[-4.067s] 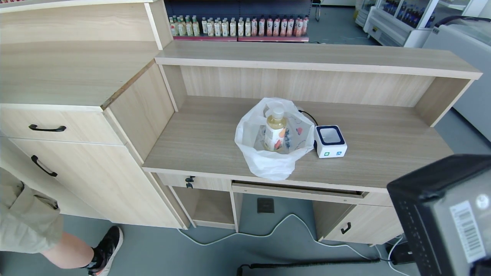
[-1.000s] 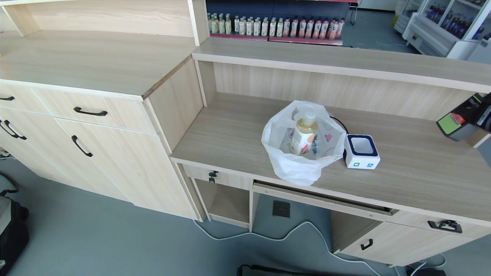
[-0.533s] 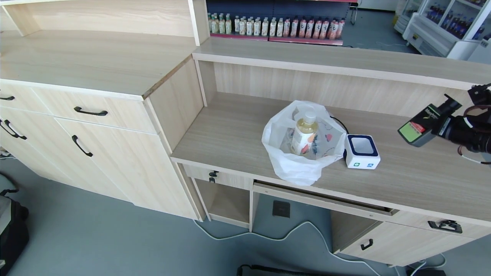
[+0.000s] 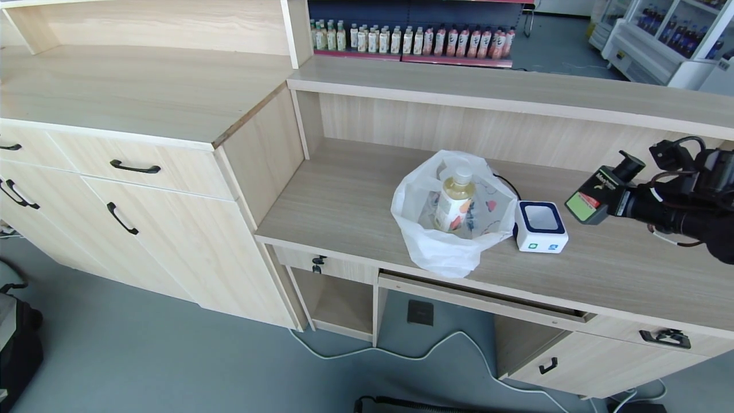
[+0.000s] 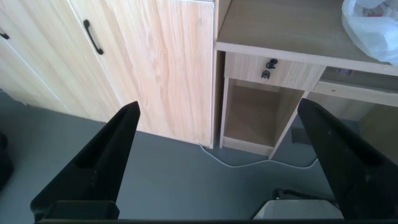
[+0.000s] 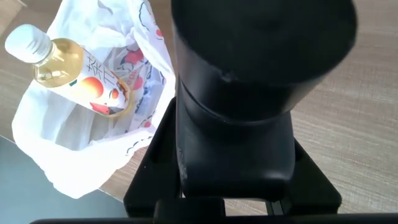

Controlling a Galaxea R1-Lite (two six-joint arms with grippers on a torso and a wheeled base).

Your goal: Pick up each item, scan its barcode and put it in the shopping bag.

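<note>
Bottle (image 4: 602, 189) nearer scanner (image 4: 541, 226), right jaws clamping it, left jaws apart, wooden counter (image 4: 344, 201)

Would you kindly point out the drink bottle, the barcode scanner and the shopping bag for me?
drink bottle (image 4: 455, 205), head view, on its label.
barcode scanner (image 4: 540, 223), head view, on its top face.
shopping bag (image 4: 438, 255), head view, on its front wall.

Thin glossy plastic bag (image 4: 436, 258) on matt wood-grain counter (image 4: 344, 206)
</note>
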